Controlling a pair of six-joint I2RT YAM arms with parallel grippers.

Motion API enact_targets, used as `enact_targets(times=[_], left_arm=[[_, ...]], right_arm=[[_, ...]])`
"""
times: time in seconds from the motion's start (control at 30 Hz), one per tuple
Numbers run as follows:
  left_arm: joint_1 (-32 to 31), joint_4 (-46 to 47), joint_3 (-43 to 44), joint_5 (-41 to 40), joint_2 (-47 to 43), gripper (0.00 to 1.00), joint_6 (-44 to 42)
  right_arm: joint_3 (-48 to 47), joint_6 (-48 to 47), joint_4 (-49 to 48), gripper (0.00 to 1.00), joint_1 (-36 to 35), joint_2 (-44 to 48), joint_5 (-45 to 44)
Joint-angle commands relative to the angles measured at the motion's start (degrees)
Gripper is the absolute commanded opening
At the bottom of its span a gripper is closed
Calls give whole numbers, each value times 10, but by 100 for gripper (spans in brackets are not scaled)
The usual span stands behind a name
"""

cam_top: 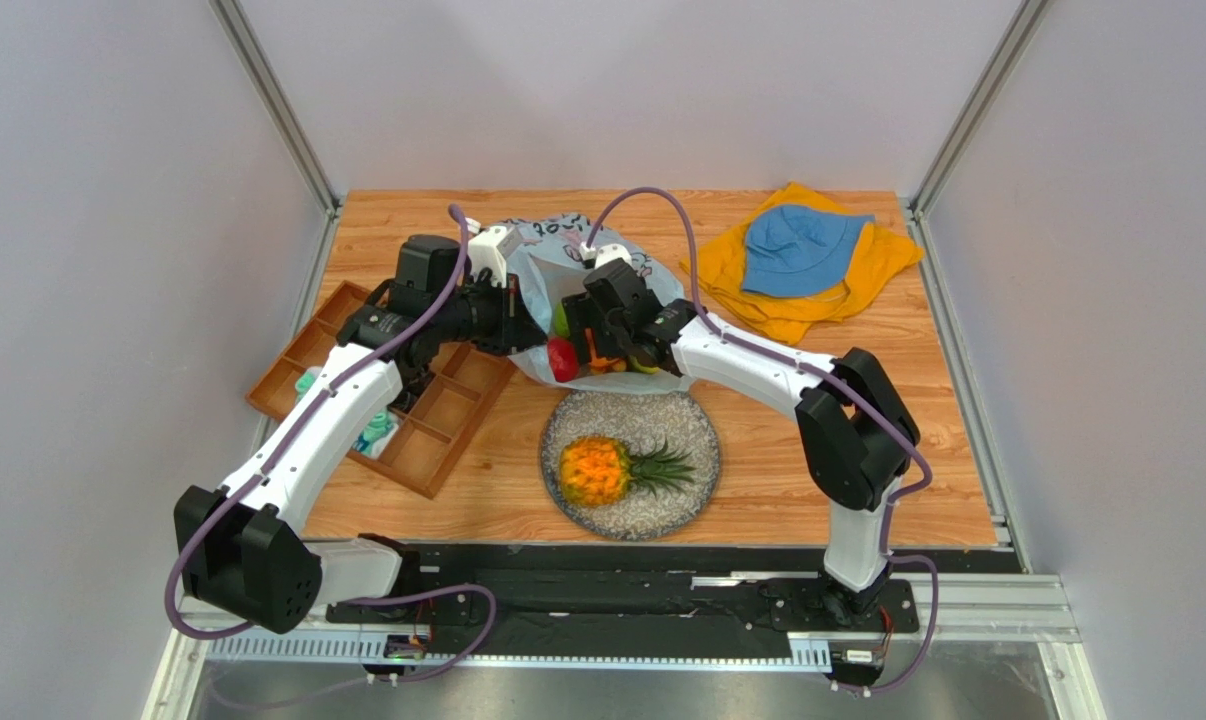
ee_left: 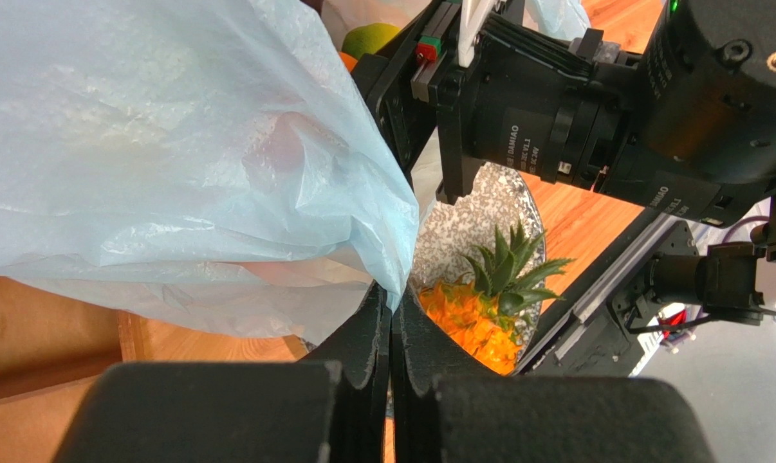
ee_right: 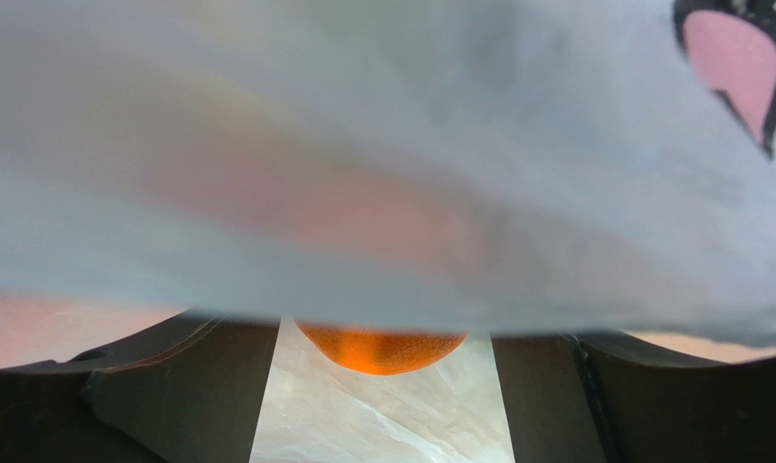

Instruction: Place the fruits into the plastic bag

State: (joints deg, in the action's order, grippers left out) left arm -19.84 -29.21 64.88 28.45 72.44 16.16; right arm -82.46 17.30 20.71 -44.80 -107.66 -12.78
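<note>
- A wooden table (cam_top: pixel 805 435) boxed in by grey walls is pictured, with the plastic bag (cam_top: pixel 624 278) crumpled at its middle, its mouth turned toward the speckled plate (cam_top: pixel 669 510).
- The left gripper (ee_left: pixel 392 304) is seen pinched fully shut on the bag's rim, the pale blue film trapped between its pads.
- The right gripper (ee_right: pixel 384 338) is pushed into the bag's mouth with its jaws spread wide. An orange (ee_right: pixel 382 349) is framed between them, but no contact with either finger can be seen.
- A red apple (cam_top: pixel 561 360) and a green fruit (ee_left: pixel 373 39) are lodged at the opening. Only 1 fruit, the pineapple (cam_top: pixel 594 470), is left out, lying on its side on the plate.
- The bag is judged thin, limp and slippery, likely to sag shut if its rim is let go. The rim is judged the place to hold it.
- The pineapple is judged light and rigid. Its knobbly body should give a surer hold than the leafy crown.
- The bag's depths are hidden by arms and folds, so the fruits inside cannot be counted.
- The right wrist view is almost wholly veiled by blurred film, and the bag's handle loops cannot be made out.
</note>
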Motion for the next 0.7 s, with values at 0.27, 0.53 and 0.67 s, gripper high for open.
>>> enact_targets(times=[0.27, 0.53, 0.67], left_arm=[[2, 4, 21, 13, -9, 0, -5], [2, 4, 21, 9, -10, 0, -6], [2, 3, 21, 7, -11, 0, -8]], right_arm=[[-33, -8, 5, 100, 6, 0, 16], [19, -24, -43, 97, 6, 70, 56], [76, -35, -67, 94, 3, 137, 87]])
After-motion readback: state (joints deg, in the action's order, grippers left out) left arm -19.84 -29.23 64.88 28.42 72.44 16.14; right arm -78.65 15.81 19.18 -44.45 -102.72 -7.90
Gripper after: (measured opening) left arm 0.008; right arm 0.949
